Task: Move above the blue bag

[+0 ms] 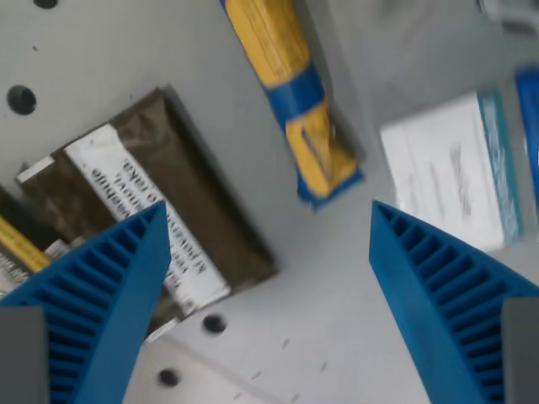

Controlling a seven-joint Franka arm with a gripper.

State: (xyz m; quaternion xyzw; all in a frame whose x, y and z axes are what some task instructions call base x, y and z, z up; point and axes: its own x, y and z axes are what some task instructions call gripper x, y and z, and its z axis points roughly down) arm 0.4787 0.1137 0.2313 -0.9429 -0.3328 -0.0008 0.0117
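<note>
Hand (268,220) apart over grey table (337,337), between brown packet (160,194) and white box (446,172).

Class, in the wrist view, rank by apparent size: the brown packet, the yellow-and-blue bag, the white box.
1. brown packet, largest
2. white box and yellow-and-blue bag: too alike to rank, the bag cut off by the frame.
</note>
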